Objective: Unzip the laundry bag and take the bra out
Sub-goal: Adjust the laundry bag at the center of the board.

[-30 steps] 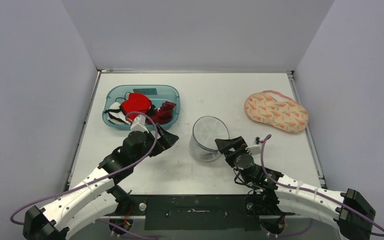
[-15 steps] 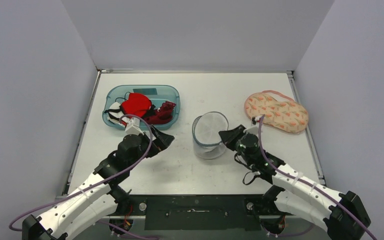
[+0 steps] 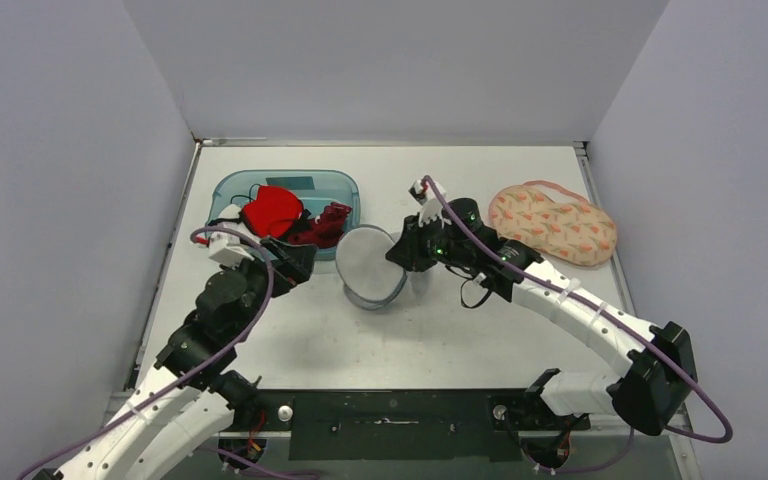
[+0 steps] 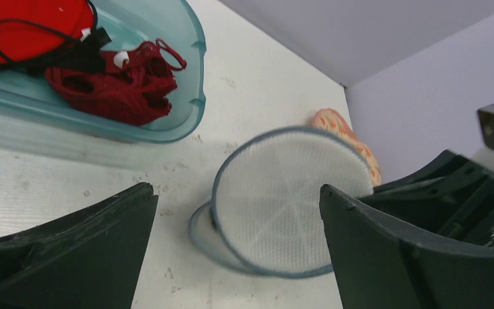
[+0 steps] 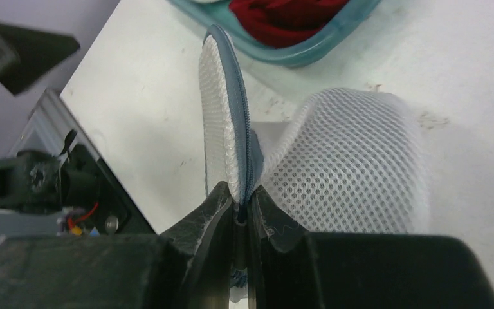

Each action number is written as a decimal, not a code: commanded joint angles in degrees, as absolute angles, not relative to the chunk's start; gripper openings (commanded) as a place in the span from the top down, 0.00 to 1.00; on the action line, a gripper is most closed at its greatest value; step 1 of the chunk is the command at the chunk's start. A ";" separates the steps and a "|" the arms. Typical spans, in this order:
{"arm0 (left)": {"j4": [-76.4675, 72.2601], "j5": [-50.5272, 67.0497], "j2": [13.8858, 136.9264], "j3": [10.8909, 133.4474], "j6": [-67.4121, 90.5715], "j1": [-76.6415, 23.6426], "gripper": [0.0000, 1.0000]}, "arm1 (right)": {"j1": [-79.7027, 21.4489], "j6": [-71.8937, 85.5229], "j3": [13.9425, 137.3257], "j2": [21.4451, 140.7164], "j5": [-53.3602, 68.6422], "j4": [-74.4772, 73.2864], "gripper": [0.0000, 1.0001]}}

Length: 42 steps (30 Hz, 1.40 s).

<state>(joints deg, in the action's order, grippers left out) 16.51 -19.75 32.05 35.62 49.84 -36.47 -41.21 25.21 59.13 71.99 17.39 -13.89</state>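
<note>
My right gripper (image 5: 238,207) is pinching the blue zip edge of the laundry bag (image 3: 370,265). The bag sits near the middle of the table (image 3: 520,330). My left gripper (image 3: 296,262) is spread wide at the bag's 9 o'clock, holding nothing. I think the round lid is partly unzipped, because it stands off from the mesh body. The bra is not pulled out yet, and I cannot see inside. The bag lies tipped over with its round face toward 8 o'clock. Its long way runs from 8 to 2.

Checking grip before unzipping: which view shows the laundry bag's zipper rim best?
Right wrist view: the zipper rim runs into the shut jaws of the right gripper. Top view shows the laundry bag small; left wrist shows its round mesh face.
</note>
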 commanded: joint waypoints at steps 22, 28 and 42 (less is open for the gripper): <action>14.72 -12.56 28.93 29.92 46.57 -35.77 0.04 | -32.26 19.78 42.20 70.03 29.14 -8.49 0.93; 11.66 -4.68 30.67 27.66 47.25 -35.76 0.04 | -32.31 19.79 42.13 62.07 24.13 -14.50 0.35; 3.75 4.30 42.93 29.76 47.61 -35.42 0.04 | -39.62 26.11 42.75 48.78 9.07 -18.31 0.18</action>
